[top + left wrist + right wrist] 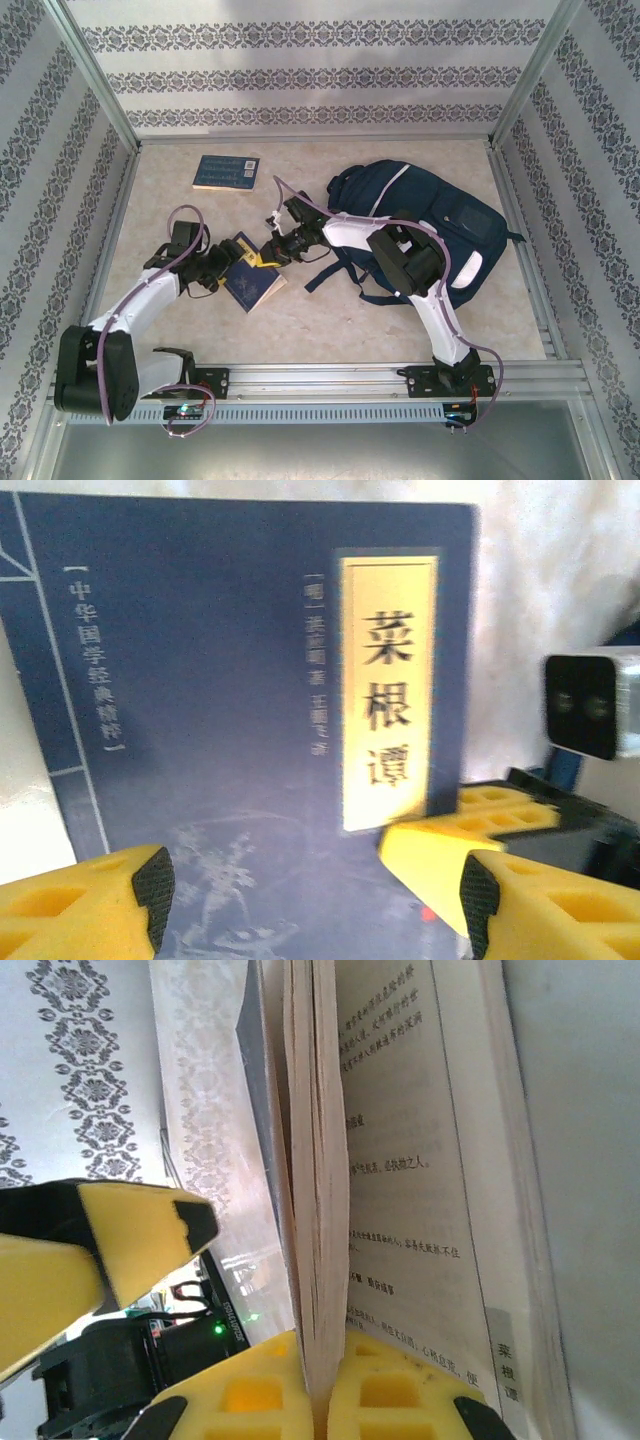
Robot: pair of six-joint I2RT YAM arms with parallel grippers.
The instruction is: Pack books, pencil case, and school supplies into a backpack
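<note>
A dark blue book (252, 286) with a pale yellow label (388, 690) lies on the table left of the backpack (430, 215), a large navy pack lying flat. My right gripper (266, 256) reaches left across to the book. It is shut on a bundle of the book's pages (318, 1210), and a printed page (420, 1190) falls open beside it. My left gripper (315, 900) hovers open over the book's cover, with nothing between its fingers. One right finger (440, 855) lies on the cover next to the label.
Another blue book (225, 172) lies at the back left of the table. Patterned walls close in the left, back and right sides. A metal rail (350, 380) runs along the near edge. Dark backpack straps (335, 270) trail towards the middle.
</note>
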